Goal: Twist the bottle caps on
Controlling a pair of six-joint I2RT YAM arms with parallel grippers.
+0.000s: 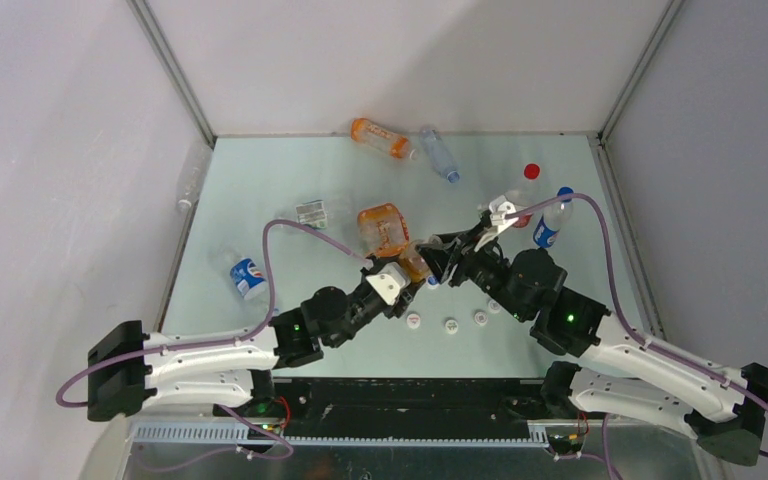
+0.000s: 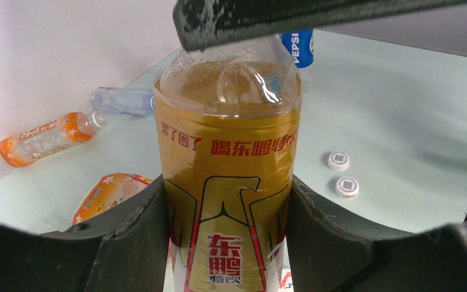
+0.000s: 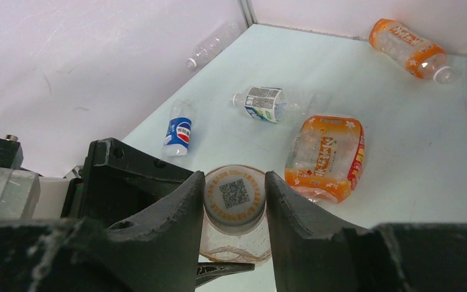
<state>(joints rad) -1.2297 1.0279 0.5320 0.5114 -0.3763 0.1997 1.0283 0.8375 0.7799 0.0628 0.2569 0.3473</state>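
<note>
An amber tea bottle (image 2: 228,176) with a gold and red label stands between the fingers of my left gripper (image 2: 228,243), which is shut on its body. A white bottle cap (image 3: 234,194) with a printed code sits on the bottle's neck. My right gripper (image 3: 235,201) is shut on this cap, one finger pressing on each side. In the top view both grippers meet at mid-table, the left gripper (image 1: 412,266) beside the right gripper (image 1: 440,260). One finger (image 2: 316,15) of the right gripper crosses above the bottle in the left wrist view.
Four loose white caps (image 1: 451,326) lie near the arms and a red cap (image 1: 531,171) lies at the back right. Orange bottles (image 1: 380,137) (image 1: 383,227), a clear bottle (image 1: 439,152), Pepsi bottles (image 1: 247,277) (image 1: 552,222) and a white-labelled bottle (image 1: 312,212) are scattered around.
</note>
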